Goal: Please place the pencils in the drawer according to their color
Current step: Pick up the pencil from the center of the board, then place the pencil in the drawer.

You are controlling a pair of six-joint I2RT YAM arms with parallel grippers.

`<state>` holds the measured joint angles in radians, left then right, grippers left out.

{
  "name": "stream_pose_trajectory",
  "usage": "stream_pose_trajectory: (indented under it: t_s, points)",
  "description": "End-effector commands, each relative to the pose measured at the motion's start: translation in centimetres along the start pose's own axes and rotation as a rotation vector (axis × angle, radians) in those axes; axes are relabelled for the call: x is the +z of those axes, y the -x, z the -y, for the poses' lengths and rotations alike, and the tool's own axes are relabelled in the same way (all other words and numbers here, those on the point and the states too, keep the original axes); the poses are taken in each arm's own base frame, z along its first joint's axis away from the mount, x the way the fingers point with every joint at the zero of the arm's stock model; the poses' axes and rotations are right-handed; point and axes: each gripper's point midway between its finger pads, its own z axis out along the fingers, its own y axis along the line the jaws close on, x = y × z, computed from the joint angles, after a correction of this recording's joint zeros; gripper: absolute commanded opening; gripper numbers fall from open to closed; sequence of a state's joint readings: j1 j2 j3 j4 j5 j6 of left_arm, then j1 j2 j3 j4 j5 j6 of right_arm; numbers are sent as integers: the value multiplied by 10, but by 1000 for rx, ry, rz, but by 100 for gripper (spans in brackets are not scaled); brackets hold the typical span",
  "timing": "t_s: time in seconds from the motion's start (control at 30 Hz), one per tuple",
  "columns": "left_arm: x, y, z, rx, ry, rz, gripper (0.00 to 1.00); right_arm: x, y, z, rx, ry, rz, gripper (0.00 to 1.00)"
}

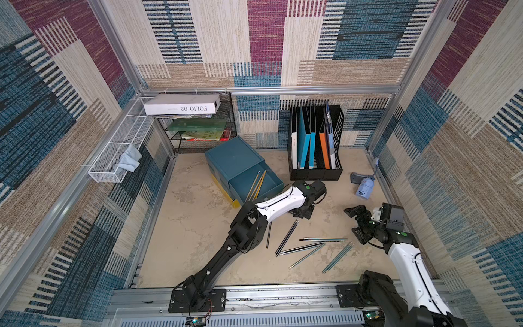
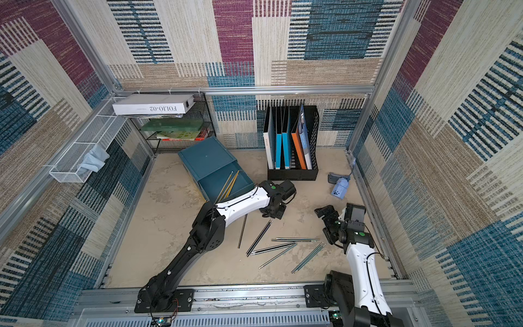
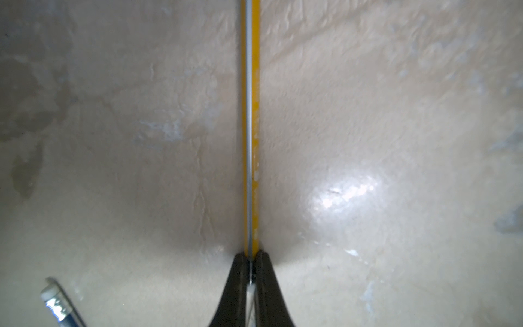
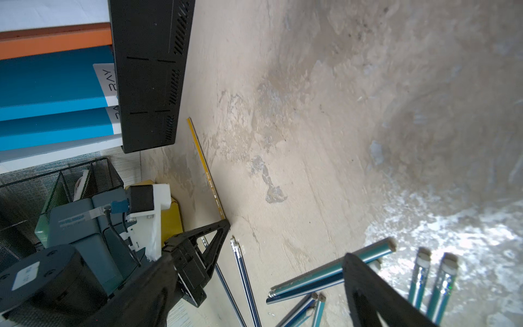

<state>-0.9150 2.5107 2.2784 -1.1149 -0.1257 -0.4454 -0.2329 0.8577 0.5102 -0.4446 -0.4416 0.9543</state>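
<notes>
Pinching yellow pencil [image 3: 252, 127], frame centre: left gripper [image 3: 251, 256], jaws pressed on it | right gripper [image 1: 357, 223]: spread, right of centre | drawer [image 1: 240, 181]: open, yellow pencils [image 1: 259, 184] inside, mid-frame | black and teal pencils [image 1: 308, 246]: loose, lower centre.

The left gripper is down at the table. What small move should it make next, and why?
Probably lift straight up a little. The left gripper has its jaws shut on a yellow pencil lying flat on the table; the open drawer already holds yellow pencils, so it likely belongs there.
</notes>
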Motion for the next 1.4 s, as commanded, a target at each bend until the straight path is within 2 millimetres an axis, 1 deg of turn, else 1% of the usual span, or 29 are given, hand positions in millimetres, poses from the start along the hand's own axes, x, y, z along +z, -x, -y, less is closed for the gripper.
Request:
stream_pose_trajectory:
  t_s: [0.0,0.1,0.17,0.27,0.37,0.47,0.57,0.67,0.77,0.87,0.9,1.0,1.1,1.2,1.3,1.37]
  points:
    - [-29,2,-2,28,-5,29,0,-2,2,-1,-1,-1,9,96]
    - [-53,7,0,44,-23,72,0,-3,2,-3,-2,2,11,96]
    - [-66,6,3,57,-40,90,0,-3,1,-3,0,2,10,96]
    - [-87,4,11,87,-65,120,0,-4,1,-2,0,3,11,96]
    - [-111,1,21,124,-87,163,0,-5,0,-3,-2,5,11,96]
    - [-137,-1,27,143,-108,211,0,-7,-1,-4,-5,10,10,96]
    - [-166,2,24,134,-125,267,0,-9,-2,-6,-8,16,9,96]
    - [-194,5,15,129,-120,331,0,-12,-2,-11,-11,31,4,96]
    - [-221,7,2,122,-97,397,0,-15,-3,-19,-15,56,-4,96]
    - [-243,8,-16,107,-64,451,0,-18,-6,-31,-17,105,-26,95]
    - [-250,8,-24,97,-53,466,0,-19,-7,-37,-20,127,-36,95]
    - [-261,6,-50,57,-25,487,0,-24,-9,-51,-28,175,-53,95]
    - [-266,2,-79,15,11,488,0,-30,-13,-66,-39,216,-65,95]
    - [-264,-5,-109,-28,46,475,0,-33,-21,-78,-50,243,-78,95]
    - [-257,-15,-134,-61,83,452,0,-33,-34,-89,-68,259,-100,95]
    - [-252,-23,-147,-74,104,438,0,-32,-43,-97,-85,268,-116,94]
